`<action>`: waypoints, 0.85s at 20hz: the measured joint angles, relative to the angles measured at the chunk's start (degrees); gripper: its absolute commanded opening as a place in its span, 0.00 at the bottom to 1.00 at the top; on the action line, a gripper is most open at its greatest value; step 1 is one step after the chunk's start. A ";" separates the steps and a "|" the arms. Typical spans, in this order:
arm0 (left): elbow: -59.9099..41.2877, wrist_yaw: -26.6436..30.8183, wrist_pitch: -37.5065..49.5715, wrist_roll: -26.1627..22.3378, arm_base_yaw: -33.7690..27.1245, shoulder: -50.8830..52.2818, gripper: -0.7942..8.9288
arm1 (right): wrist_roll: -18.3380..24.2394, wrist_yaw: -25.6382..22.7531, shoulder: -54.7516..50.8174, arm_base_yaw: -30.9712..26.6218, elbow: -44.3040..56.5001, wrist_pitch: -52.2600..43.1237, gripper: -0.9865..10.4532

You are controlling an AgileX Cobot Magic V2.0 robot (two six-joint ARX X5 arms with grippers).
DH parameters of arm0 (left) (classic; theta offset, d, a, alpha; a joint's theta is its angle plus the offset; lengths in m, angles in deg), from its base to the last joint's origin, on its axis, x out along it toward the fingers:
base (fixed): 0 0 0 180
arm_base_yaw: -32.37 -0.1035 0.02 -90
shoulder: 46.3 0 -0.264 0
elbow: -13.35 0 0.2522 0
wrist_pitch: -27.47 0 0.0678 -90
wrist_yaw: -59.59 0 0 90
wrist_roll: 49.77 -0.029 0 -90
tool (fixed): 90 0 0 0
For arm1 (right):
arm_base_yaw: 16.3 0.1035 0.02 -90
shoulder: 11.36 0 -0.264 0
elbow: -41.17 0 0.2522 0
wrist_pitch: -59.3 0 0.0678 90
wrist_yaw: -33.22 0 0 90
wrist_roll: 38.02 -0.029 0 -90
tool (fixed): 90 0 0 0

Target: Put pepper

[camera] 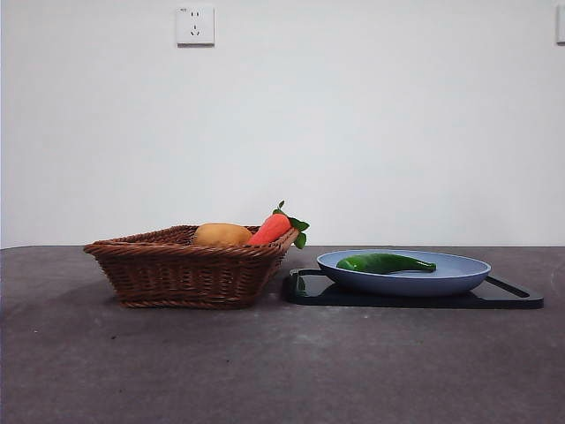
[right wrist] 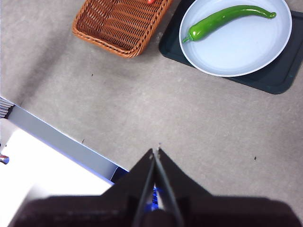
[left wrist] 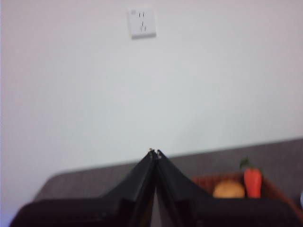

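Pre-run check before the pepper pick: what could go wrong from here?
1. The pepper is slim and glossy, lying in a smooth plate; it may slip or roll when pinched.
2. The plate sits on a black tray; a downward push could slide or tip it.
3. Both tools, left and right, are shut and must open before descending.

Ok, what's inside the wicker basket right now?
The basket holds a tan potato and a red-orange carrot leaning over its rim. Its wall hides the bottom in the front view. The pepper lies apart, on the blue plate.
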 measured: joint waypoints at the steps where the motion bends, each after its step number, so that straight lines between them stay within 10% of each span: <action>1: -3.61 0.00 -0.15 0.02 -0.39 2.08 0.09 | 0.02 0.00 0.00 0.00 0.00 0.00 0.10; 17: -25.70 0.02 -2.64 4.59 -1.84 16.31 0.09 | 0.00 0.00 0.00 0.00 0.00 0.00 0.10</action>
